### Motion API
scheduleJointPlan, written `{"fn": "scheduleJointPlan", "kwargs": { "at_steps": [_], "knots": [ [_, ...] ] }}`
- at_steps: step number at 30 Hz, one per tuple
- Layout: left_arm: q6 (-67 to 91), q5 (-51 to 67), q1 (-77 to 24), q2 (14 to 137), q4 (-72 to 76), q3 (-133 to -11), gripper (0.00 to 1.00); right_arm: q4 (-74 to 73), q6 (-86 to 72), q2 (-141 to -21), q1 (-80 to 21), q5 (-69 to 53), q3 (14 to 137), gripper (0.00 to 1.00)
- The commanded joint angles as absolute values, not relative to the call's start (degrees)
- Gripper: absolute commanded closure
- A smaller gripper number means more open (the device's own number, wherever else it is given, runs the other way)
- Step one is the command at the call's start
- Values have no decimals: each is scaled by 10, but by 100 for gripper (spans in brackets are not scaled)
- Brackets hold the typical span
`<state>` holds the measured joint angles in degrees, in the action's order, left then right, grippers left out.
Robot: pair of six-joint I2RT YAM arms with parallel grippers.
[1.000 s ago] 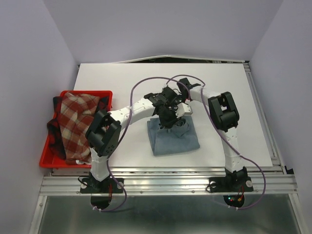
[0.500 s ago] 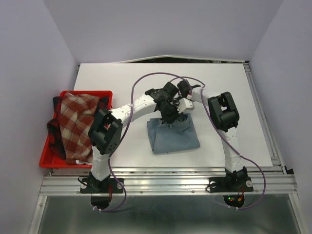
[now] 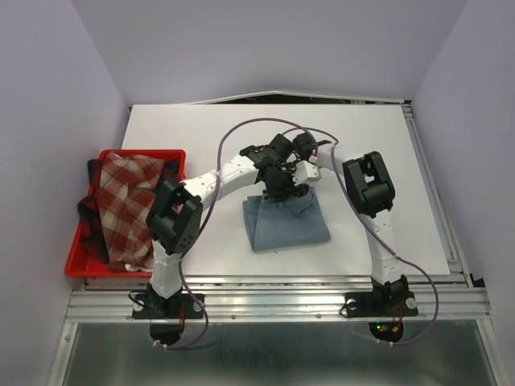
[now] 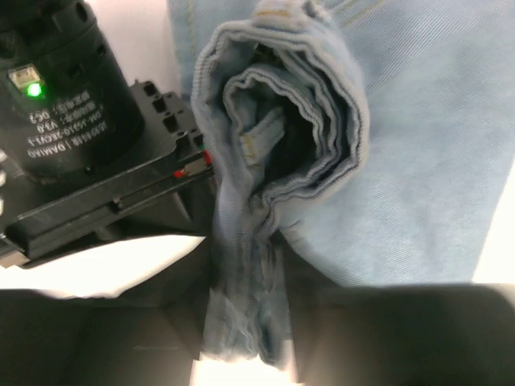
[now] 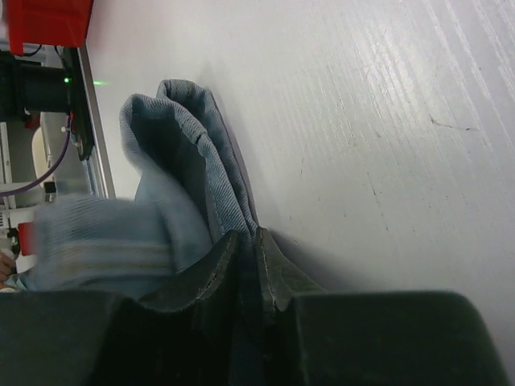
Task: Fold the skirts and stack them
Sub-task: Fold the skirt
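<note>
Two grippers are meeting over the far edge of the light blue skirt [image 3: 286, 225]. The left gripper [image 4: 245, 322] is pinching a rolled fold of its denim, and the right gripper [image 5: 257, 273] is clamping a thin edge. One skirt is lying on the white table [image 3: 386, 161], right of the red tray [image 3: 80, 265] and apart from it. Two more are lying in that tray: the check skirt [image 3: 129, 201] on top, and the plaid skirt [image 3: 87, 213] mostly hidden, seemingly spilling over the tray's left rim.
</note>
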<state>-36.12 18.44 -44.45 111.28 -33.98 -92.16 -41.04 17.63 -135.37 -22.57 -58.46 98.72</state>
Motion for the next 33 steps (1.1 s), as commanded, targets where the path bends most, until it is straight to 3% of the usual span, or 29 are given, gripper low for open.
{"fn": "scheduleJointPlan", "kwargs": {
  "at_steps": [1, 4, 5, 6, 9, 16, 20, 26, 33],
  "knots": [
    [-374, 175, -434, 1103, -328, -920, 43, -432, 189, -1356, -230, -533, 984, 79],
    [-362, 188, -434, 1079, -336, -928, 33, -431, 175, -1353, -230, -512, 1010, 73],
    [-352, 192, -434, 1072, -338, -936, 30, -430, 171, -1352, -230, -507, 1020, 66],
    [-345, 194, -434, 1064, -344, -940, 22, -431, 166, -1351, -225, -495, 1031, 63],
    [-312, 199, -434, 1032, -348, -959, 21, -429, 143, -1348, -218, -474, 1084, 43],
    [-202, 209, -421, 920, -280, -870, 23, -429, 80, -1322, -157, -425, 1222, 31],
    [-136, 222, -417, 874, -215, -785, 26, -432, 86, -1249, -138, -423, 1196, 34],
    [-13, 314, -399, 898, -116, -702, 33, -415, 61, -1078, -138, -499, 951, 48],
    [72, 367, -345, 996, -33, -683, 34, -359, 11, -1042, -149, -606, 743, 46]
  ]
}}
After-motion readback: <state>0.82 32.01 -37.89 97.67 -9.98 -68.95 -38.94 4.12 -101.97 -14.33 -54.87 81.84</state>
